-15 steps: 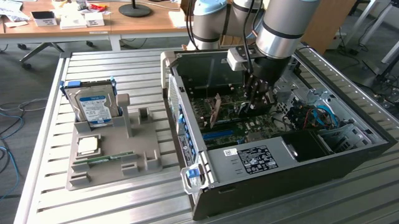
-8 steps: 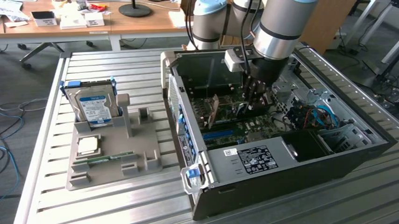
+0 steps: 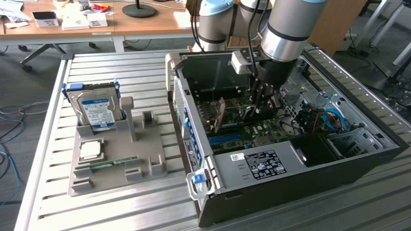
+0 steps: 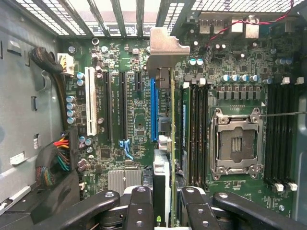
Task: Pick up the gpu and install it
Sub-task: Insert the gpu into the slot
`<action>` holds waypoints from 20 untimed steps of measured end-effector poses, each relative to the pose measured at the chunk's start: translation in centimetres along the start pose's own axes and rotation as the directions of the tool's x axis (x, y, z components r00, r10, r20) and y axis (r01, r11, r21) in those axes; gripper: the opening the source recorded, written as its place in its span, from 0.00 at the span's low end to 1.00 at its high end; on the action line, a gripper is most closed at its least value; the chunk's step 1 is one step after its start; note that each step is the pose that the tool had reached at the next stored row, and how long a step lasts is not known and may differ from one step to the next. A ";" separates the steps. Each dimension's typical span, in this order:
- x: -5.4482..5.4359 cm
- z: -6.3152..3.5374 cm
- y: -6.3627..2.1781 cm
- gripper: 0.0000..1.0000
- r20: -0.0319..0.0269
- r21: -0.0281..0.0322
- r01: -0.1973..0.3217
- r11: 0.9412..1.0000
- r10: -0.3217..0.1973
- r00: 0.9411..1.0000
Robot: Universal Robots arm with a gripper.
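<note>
The gpu point(image 4: 171, 143) shows edge-on in the wrist view as a thin green board with a silver end bracket point(image 4: 163, 48) toward the case's rear grille. My gripper point(image 4: 165, 206) is shut on it, one black finger on each side of the card. The card hangs over the motherboard, right beside the long blue slot point(image 4: 153, 110); whether it sits in a slot I cannot tell. In the exterior view my gripper point(image 3: 263, 98) reaches down into the open computer case point(image 3: 289, 178), with the gpu point(image 3: 239, 111) upright below it.
A grey holder tray point(image 3: 115, 163) on the exterior view's left carries a silver hard drive point(image 3: 96, 108), a processor chip point(image 3: 90, 150) and a memory stick point(image 3: 112, 162). Around the card are the processor socket point(image 4: 235, 143), black memory slots point(image 4: 280, 134), a white slot point(image 4: 90, 100) and cable bundles point(image 4: 57, 158).
</note>
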State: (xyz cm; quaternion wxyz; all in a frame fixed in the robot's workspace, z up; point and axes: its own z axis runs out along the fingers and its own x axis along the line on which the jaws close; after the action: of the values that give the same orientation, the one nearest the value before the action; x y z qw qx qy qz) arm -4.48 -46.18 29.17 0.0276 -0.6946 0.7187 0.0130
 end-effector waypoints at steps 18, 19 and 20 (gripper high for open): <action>0.0 0.00 1.31 0.27 0.000 0.000 0.000 1.000 0.000 1.000; 0.1 0.00 1.48 0.27 0.000 0.000 0.000 1.000 0.000 1.000; 0.0 0.00 1.56 0.27 0.000 0.000 0.000 1.000 0.000 1.000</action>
State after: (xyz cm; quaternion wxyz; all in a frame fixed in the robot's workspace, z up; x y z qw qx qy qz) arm -6.03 -46.18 29.13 0.0276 -0.6945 0.7188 0.0130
